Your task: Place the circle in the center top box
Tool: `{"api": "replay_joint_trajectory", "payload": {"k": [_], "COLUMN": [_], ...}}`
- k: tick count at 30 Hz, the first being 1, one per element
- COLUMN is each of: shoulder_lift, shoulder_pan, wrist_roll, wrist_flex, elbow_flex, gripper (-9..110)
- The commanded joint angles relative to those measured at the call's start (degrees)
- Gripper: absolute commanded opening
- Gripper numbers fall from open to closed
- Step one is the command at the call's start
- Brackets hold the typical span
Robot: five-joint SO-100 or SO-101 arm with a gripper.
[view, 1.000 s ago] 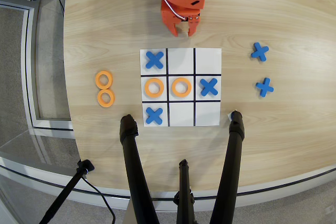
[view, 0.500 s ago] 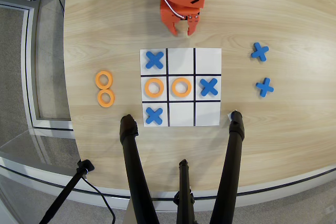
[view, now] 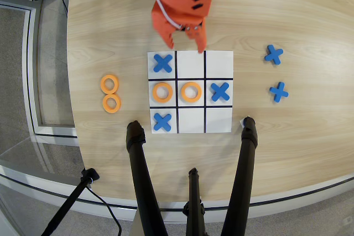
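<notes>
In the overhead view, two loose circles lie on the wood left of the sheet, one orange ring [view: 109, 83] touching another [view: 112, 103]. Two more orange rings [view: 162, 92] [view: 191, 92] sit in the middle row of the 3x3 sheet [view: 218, 62]. The center bottom box [view: 191, 120], the middle cell of the row by the tripod legs, holds nothing. My orange gripper [view: 185, 43] hangs over the sheet's far edge, open, with nothing between its fingers, far from the loose rings.
Blue X pieces fill three cells [view: 162, 63] [view: 220, 91] [view: 162, 121]. Two more X pieces [view: 273, 54] [view: 279, 91] lie on the table to the right. Black tripod legs [view: 141, 181] [view: 242, 175] rise over the near edge of the table.
The gripper has come forward from the base towards the sheet's far edge and looms larger. Its fingers have spread wider. No piece has moved.
</notes>
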Motion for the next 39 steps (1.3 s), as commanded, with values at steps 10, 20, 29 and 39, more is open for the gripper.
{"api": "replay_joint_trajectory", "payload": {"k": [10,20,29,39], "shoulder_lift": [-33.31,-57.57,-67.41,-74.97], "shoulder_pan": [13.27,20.83,24.08,25.31], "wrist_roll": [-0.35,-1.41,-3.78,-8.35], "wrist_flex": [-17.84,-18.81,-18.81,-18.54], "elbow_flex": [-18.81,-39.64,-46.49,-51.33], "gripper": [25,25,25,25]}}
